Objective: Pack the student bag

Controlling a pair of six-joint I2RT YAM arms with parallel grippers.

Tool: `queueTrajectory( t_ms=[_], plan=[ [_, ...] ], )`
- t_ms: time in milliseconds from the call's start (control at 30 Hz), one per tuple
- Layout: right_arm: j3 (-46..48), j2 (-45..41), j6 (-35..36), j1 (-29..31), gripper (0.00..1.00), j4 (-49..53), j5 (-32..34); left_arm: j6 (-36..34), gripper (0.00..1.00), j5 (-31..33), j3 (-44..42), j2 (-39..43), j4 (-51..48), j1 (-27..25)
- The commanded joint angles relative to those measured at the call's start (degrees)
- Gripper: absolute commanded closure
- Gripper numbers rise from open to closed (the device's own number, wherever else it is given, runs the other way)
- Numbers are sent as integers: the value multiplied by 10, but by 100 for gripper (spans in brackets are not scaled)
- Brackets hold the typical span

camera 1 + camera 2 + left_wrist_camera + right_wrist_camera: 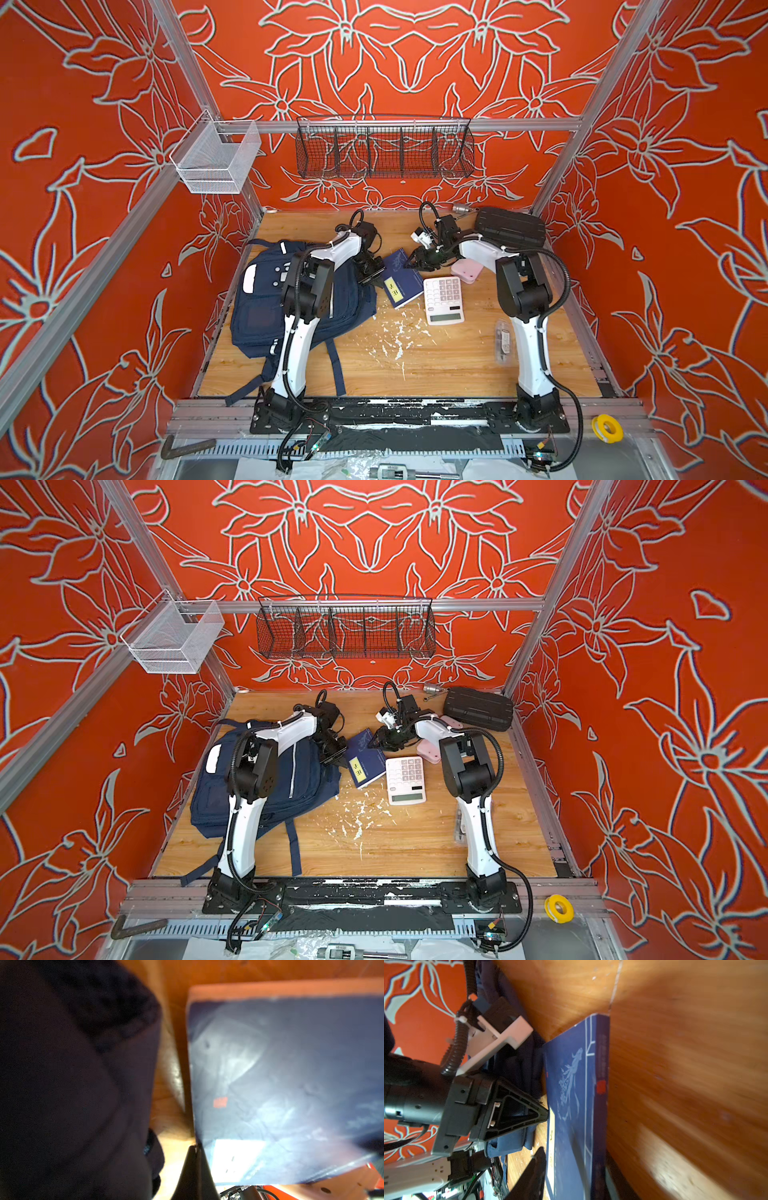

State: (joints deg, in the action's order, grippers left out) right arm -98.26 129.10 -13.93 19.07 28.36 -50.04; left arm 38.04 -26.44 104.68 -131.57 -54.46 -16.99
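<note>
The black base plate (415,409) runs along the front edge, nearest the camera, and carries two arms; one yellow tape roll (607,428) sits on the rail to its right; beyond it the wooden table (457,374) is bare across the front middle between the arms, save for scattered white flecks (395,336), and another bare strip runs along the back wall. The one student bag (257,307) lies flat on the left side, tight against the left rail and under the left arm, with its straps trailing to the front edge; it is navy fabric with a white patch and silver strips; whether it is zipped I cannot tell. Just right of it lies one blue book (401,276); the left gripper (544,1114) is closed, its tip at the book's edge by the yellow label; the right gripper (412,261) has its jaws apart astride the book's far end, and whether they press it I cannot tell. One calculator (444,299) lies just beside the book; one pink piece (467,270) lies behind it; one clear packet (503,340) lies by the right arm; one black ribbed hard case (510,227) fills the far right corner; two baskets hang above, one black wire basket (384,151) and one white mesh basket (216,158).
</note>
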Motion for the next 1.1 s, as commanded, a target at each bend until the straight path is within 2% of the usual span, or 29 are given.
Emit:
queueTrajectory(
  t_ms=[0,100,400,633,833,900,1067],
  plan=[
    [-26,24,18,12,58,26,-31,-6,100,77,-13,-61,19,6],
    [-52,42,19,12,62,35,-22,-6,100,74,-4,-59,21,7],
    [-121,58,4,9,89,20,33,1,100,67,15,-10,34,6],
    [-160,37,-1,-3,98,-29,66,17,100,69,-4,93,76,-9],
    [-192,9,20,-13,100,-4,77,-1,100,91,-5,189,103,-25],
    [-178,-15,35,-14,100,-11,73,-24,93,98,0,218,103,-25],
    [-130,-92,100,-14,100,-4,51,-154,61,146,19,282,101,-25]
  ],
)
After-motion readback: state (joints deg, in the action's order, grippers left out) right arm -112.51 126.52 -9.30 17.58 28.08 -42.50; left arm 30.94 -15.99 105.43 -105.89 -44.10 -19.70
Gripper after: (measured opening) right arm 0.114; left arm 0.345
